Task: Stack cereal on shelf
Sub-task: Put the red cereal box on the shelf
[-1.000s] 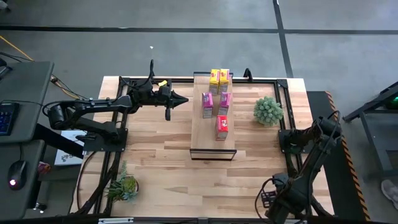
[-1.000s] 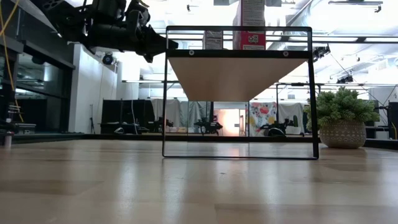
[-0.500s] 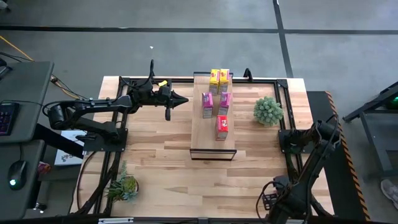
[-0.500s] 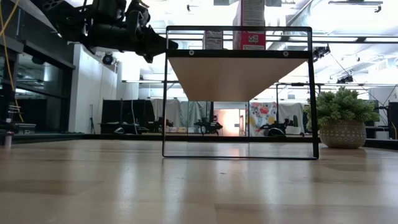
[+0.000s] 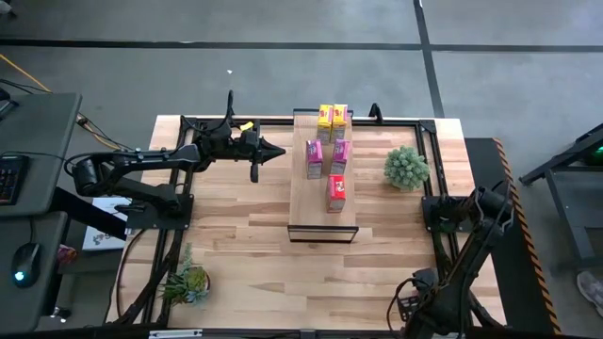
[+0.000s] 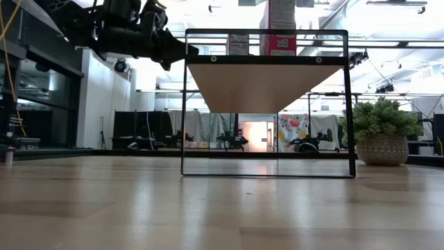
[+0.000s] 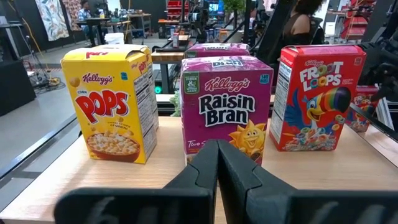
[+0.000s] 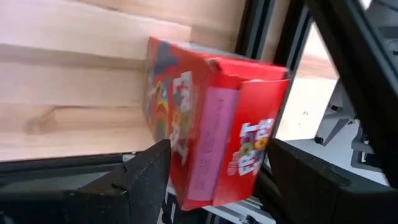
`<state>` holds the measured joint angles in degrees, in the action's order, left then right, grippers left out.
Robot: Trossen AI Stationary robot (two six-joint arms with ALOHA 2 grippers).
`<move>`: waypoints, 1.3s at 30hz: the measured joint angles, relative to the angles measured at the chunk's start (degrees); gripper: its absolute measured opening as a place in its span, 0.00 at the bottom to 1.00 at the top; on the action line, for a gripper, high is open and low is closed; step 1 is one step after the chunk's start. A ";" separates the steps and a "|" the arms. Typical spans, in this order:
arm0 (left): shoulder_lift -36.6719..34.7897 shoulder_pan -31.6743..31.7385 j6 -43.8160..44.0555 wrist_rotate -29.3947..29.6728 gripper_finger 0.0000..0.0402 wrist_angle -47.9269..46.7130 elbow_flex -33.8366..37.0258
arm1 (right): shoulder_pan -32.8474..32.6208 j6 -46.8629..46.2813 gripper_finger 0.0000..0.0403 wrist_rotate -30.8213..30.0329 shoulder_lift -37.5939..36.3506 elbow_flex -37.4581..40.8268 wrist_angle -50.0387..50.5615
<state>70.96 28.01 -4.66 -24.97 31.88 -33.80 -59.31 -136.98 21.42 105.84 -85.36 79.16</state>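
Our right gripper (image 8: 211, 180) comes down over the sixth cereal box, a red one (image 8: 214, 118), near the table's right edge, for carrying to the shelf (image 5: 306, 202). Five boxes stand there. Our left gripper (image 5: 273, 151), closed and empty, waits left of the shelf.

Right arm (image 5: 462, 254) shifted slightly near the table's right edge, its gripper (image 8: 211, 180) part open around a red cereal box (image 8: 214, 118)

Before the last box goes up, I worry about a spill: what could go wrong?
The right gripper has yet to close its wide jaws on a red box; it might slip. Five boxes already crowd the shelf, so placing another could topple one. The shut left gripper hovers near them.
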 joint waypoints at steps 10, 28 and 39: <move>0.00 0.00 -0.01 0.00 0.00 0.02 0.00 | 0.30 0.54 0.65 -2.77 0.09 -0.02 -0.03; 0.00 0.00 -0.01 0.00 0.00 -0.24 0.00 | 0.81 -0.37 0.62 -2.55 0.09 -0.02 -0.47; -2.29 1.39 4.15 0.23 0.00 0.96 -0.09 | 0.81 1.99 0.46 -2.82 0.09 -0.01 -0.37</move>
<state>68.67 29.40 -0.50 -24.74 32.84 -33.89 -58.50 -134.99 18.60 105.93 -85.37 78.80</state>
